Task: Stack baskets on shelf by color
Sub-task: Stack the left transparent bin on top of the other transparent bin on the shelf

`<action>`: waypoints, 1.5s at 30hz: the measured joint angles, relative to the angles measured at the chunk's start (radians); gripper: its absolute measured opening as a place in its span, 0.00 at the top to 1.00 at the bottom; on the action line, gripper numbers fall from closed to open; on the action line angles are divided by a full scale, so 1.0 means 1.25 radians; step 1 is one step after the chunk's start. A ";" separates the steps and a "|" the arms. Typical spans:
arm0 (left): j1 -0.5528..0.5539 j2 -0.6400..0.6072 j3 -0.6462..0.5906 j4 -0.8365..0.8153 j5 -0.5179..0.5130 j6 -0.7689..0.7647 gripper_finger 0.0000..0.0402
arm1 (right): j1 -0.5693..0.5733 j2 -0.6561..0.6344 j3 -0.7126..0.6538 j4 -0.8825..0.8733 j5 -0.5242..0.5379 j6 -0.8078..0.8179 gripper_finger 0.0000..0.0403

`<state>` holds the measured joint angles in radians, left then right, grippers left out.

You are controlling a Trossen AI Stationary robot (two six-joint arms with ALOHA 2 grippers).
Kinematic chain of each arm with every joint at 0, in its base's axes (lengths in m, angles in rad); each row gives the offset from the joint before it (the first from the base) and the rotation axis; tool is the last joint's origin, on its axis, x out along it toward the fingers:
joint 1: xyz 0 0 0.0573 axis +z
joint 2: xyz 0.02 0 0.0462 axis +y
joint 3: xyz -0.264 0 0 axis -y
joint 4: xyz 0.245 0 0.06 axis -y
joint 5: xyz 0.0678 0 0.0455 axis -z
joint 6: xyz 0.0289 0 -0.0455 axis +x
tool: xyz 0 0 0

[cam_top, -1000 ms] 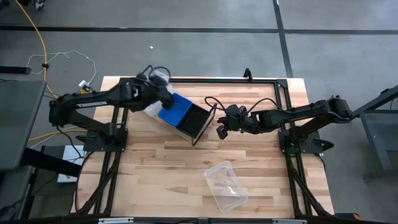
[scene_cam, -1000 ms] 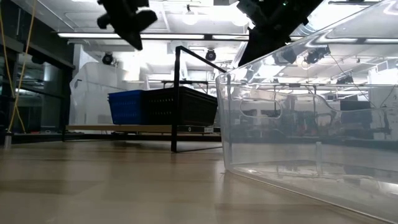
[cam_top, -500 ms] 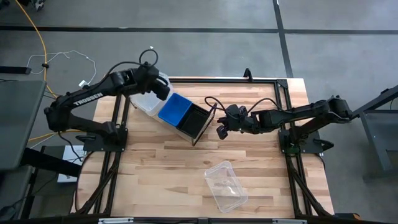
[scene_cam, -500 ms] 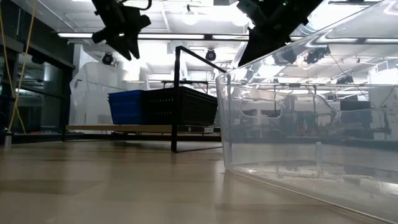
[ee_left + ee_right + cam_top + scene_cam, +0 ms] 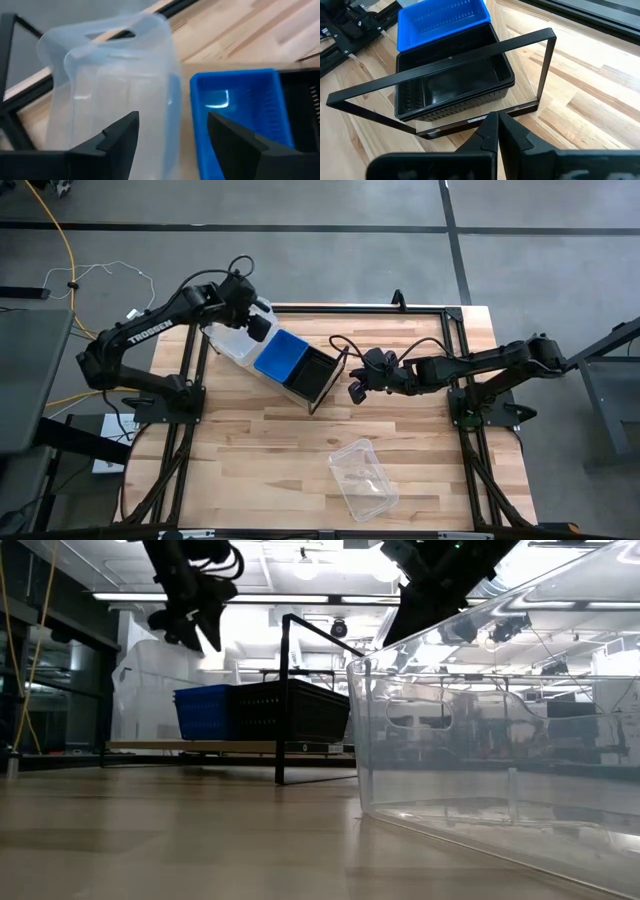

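One word, TROSSEN, marks the left arm (image 5: 150, 332); left fingers (image 5: 120, 137) apart; right fingers (image 5: 492, 131) together.

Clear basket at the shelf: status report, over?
Left end effector open above clear basket beside blue basket. Right end effector shut, facing shelf. Nothing blocking.

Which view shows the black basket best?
Right wrist view: the black basket fills mid-frame, open top and slatted side clear, black shelf frame around it. The high view shows it small, beside the blue basket. The low view shows only its side. The left wrist view catches just an edge.
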<state>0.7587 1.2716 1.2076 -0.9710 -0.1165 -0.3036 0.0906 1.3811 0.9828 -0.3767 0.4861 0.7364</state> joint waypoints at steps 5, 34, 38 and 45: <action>0.016 0.017 0.000 -0.037 -0.005 0.022 0.45 | 0.000 0.000 0.000 0.000 -0.013 0.000 1.00; 0.009 0.014 0.000 -0.046 -0.047 0.056 1.00 | 0.000 0.000 0.000 0.000 -0.014 0.000 1.00; 0.008 0.016 0.000 -0.046 -0.078 0.100 1.00 | 0.000 0.000 0.000 0.000 -0.013 0.000 1.00; -0.021 0.053 0.000 -0.046 -0.146 0.143 1.00 | 0.000 0.000 0.000 0.000 -0.014 0.000 1.00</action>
<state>0.7321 1.3381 1.2076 -1.0290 -0.2985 -0.1250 0.0902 1.3811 0.9825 -0.3769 0.4690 0.7368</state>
